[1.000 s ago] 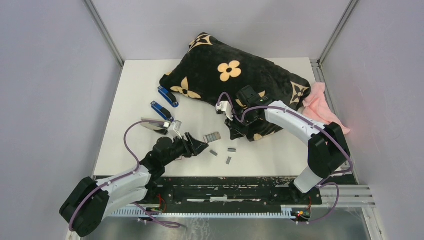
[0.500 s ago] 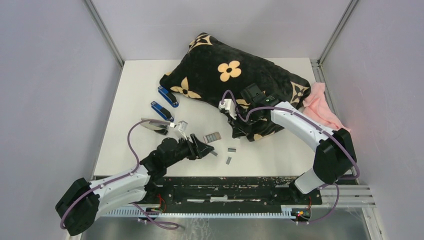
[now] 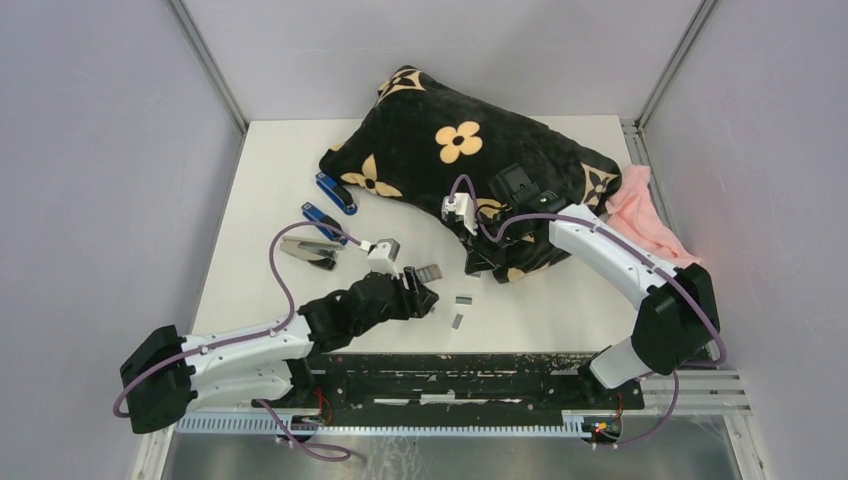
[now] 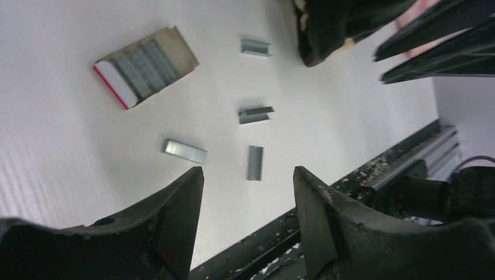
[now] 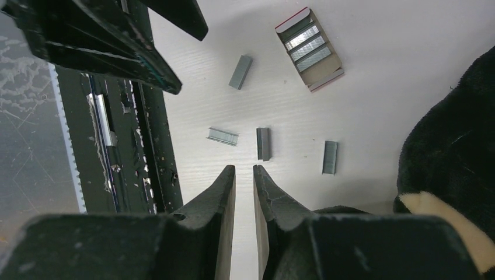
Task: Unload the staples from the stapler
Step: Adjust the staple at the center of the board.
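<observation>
Several loose staples lie on the white table near its front edge: short grey strips (image 4: 185,151), (image 4: 254,163), (image 4: 255,114), (image 4: 255,46). My left gripper (image 4: 248,181) hovers open just in front of them with nothing between its fingers; from above it (image 3: 425,298) sits beside the staples (image 3: 458,320). My right gripper (image 5: 244,170) hangs over the same strips (image 5: 263,143), its jaws almost shut with a thin empty gap. An opened grey stapler (image 3: 305,252) and two blue staplers (image 3: 336,193), (image 3: 322,220) lie at the left.
A small white-and-red box of staples (image 3: 427,272) lies open beside the loose strips. A black cushion with tan flowers (image 3: 450,140) fills the back, with a pink cloth (image 3: 640,215) at its right. The black rail (image 3: 450,365) borders the table's near edge.
My left arm has reached slightly to the right, its gripper staying near the loose staples, jaws narrowing a little. The right arm has risen slightly.
</observation>
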`<control>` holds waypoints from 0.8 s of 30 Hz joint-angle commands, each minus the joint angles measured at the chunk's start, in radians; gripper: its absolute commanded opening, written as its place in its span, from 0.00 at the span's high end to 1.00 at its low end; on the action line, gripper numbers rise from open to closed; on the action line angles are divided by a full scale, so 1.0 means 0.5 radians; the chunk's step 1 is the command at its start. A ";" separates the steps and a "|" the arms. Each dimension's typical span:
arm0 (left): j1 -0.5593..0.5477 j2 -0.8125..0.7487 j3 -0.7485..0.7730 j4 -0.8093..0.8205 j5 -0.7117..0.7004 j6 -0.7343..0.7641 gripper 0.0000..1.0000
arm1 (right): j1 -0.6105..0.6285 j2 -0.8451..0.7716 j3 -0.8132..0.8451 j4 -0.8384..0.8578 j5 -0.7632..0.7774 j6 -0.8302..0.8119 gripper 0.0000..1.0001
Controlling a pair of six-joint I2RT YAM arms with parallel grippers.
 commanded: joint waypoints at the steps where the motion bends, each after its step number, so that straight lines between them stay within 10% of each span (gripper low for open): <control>1: -0.020 0.138 0.107 -0.151 -0.251 0.074 0.35 | -0.022 -0.086 0.037 0.044 -0.081 0.031 0.77; 24: -0.193 0.642 0.545 -0.877 -0.592 -0.741 0.47 | -0.045 -0.103 0.017 0.100 -0.062 0.086 0.77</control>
